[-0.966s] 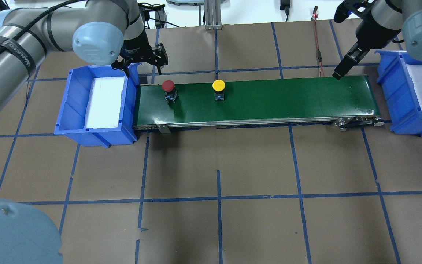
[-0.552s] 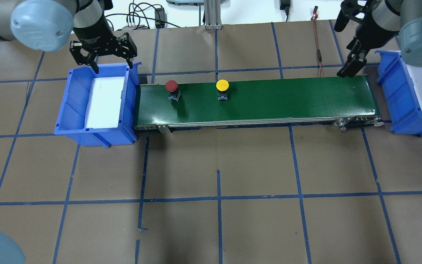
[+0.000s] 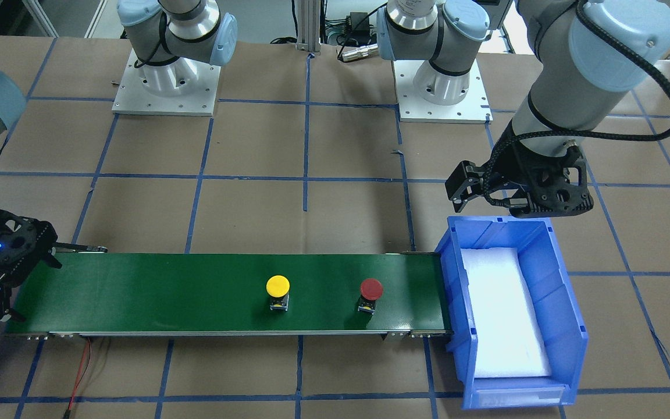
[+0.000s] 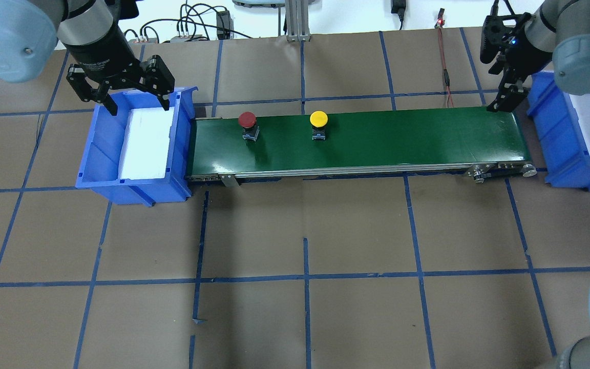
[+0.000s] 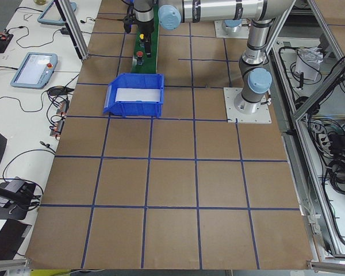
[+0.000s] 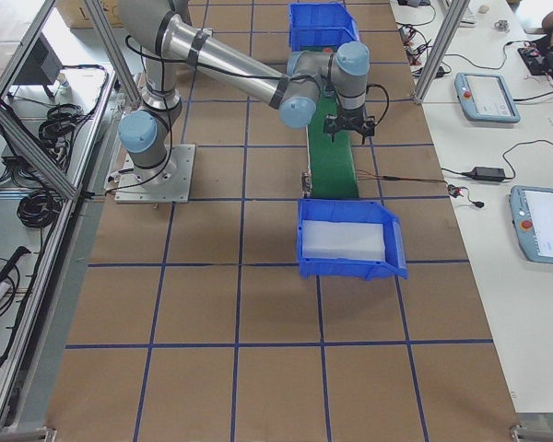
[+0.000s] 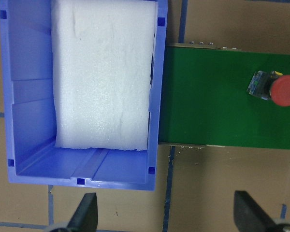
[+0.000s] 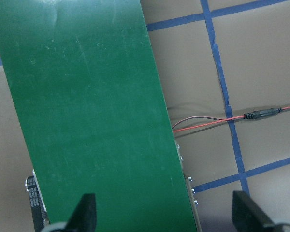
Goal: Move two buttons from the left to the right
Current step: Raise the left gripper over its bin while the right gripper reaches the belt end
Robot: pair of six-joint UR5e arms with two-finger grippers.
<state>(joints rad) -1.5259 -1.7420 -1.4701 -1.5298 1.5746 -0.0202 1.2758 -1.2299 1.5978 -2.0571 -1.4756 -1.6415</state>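
**Two buttons stood on the belt between two empty arms**
The left end effector (image 4: 139,102), fingers spread and empty, hung over the far rim of the left bin (image 4: 95,148). To its right, the red button (image 4: 247,121) and then the yellow button (image 4: 318,120) stood upright along the far edge of the green belt (image 4: 377,143). The right end effector (image 4: 502,102), also spread and empty, hovered at the belt's far right corner, with open belt between it and the yellow button.

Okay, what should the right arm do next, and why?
Probably lower the open right gripper over the belt's right end to meet the yellow button: it is the nearer one, the red button behind it, and both stand free on the belt.
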